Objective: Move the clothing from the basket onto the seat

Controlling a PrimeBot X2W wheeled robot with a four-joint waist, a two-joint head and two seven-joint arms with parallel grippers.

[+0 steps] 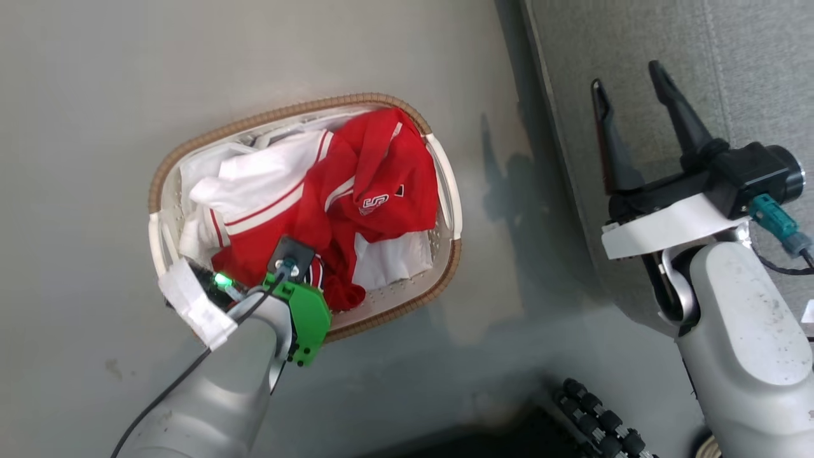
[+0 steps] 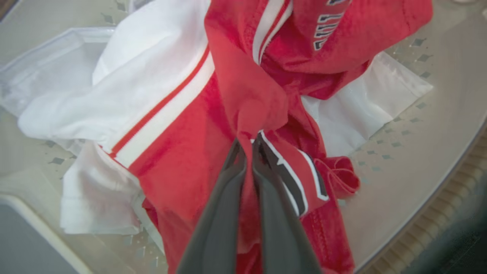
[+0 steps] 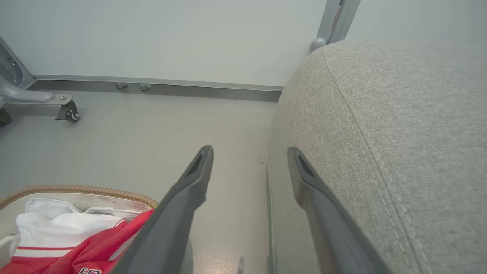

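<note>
The left claw (image 2: 247, 142) is clamped shut on a bunched fold of red jersey, part of the clothing (image 1: 375, 172). Its forearm slants in from the lower left of the head view, wrist over the near rim of the basket (image 1: 286, 114), fingers aimed down into it. The clothing lies heaped inside the basket along its long axis, white at the left end, red at the right. The basket stands on the floor (image 1: 95, 95) beside the seat (image 1: 636, 38). The right claw (image 1: 626, 76) hangs spread apart over the seat's edge, holding nothing.
</note>
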